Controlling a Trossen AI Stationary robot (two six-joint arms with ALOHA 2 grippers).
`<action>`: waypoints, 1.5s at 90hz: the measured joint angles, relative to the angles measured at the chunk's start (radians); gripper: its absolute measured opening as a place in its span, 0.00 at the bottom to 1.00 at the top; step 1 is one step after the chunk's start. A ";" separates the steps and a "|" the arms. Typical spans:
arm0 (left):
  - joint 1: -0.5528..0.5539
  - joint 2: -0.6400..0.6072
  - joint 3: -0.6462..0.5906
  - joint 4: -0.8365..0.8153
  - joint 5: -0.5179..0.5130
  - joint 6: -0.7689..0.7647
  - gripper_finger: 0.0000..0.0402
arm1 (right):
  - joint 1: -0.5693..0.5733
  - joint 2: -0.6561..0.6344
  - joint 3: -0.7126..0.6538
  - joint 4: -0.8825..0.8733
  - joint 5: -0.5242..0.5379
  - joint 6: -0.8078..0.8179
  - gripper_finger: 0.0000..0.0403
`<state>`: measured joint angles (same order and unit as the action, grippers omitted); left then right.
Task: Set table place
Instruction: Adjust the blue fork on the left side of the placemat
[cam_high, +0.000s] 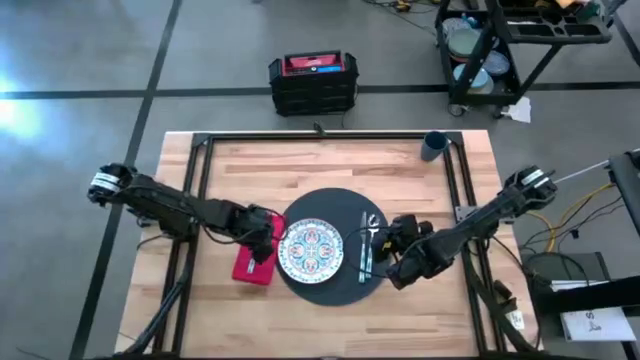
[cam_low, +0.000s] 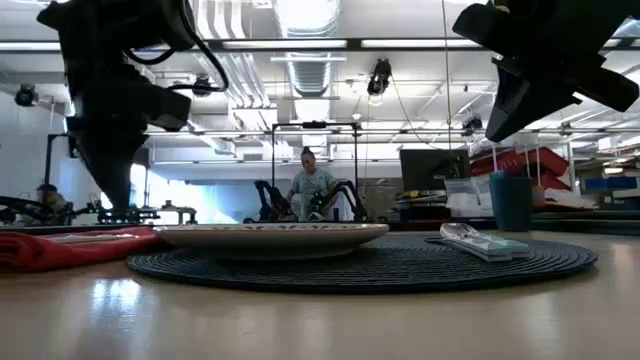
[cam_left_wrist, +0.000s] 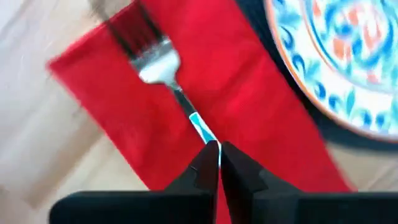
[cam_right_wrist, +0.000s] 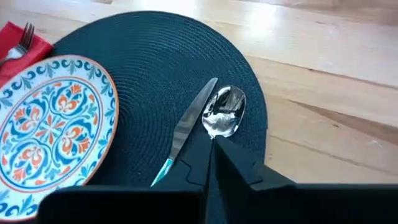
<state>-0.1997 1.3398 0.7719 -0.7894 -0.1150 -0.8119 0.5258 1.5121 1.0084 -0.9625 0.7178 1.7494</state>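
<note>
my left gripper (cam_left_wrist: 219, 149) has its fingers pinched narrow on the handle of the fork (cam_left_wrist: 163, 70), whose tines lie over the red napkin (cam_left_wrist: 249, 106) just beside the plate (cam_high: 311, 250). if i let go while the fork is tilted, i judge it could slide off the cloth or drag the napkin askew against the mat (cam_high: 330, 200). my right gripper (cam_right_wrist: 211, 149) hovers with fingers nearly closed at the spoon (cam_right_wrist: 222, 115), touching or just above its neck; i cannot tell whether it grips. a nudge there could knock the spoon into the knife (cam_right_wrist: 186, 130) lying right beside it. the blue cup (cam_high: 434, 146) stands well apart at the desk (cam_high: 300, 160) far corner, not yet placed. i can read no writing or brand anywhere.
</note>
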 joint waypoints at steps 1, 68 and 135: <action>0.002 0.001 0.000 -0.004 0.000 0.015 0.00 | 0.000 0.000 0.000 0.001 -0.002 -0.001 0.01; 0.082 0.041 -0.139 0.018 0.006 0.115 0.00 | 0.000 0.000 0.000 0.006 -0.015 0.049 0.00; 0.039 0.017 -0.170 0.056 0.088 -0.047 0.00 | -0.001 0.000 -0.001 -0.005 -0.011 0.054 0.00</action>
<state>-0.1604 1.3567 0.6019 -0.7329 -0.0273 -0.8589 0.5251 1.5120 1.0077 -0.9672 0.7069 1.8030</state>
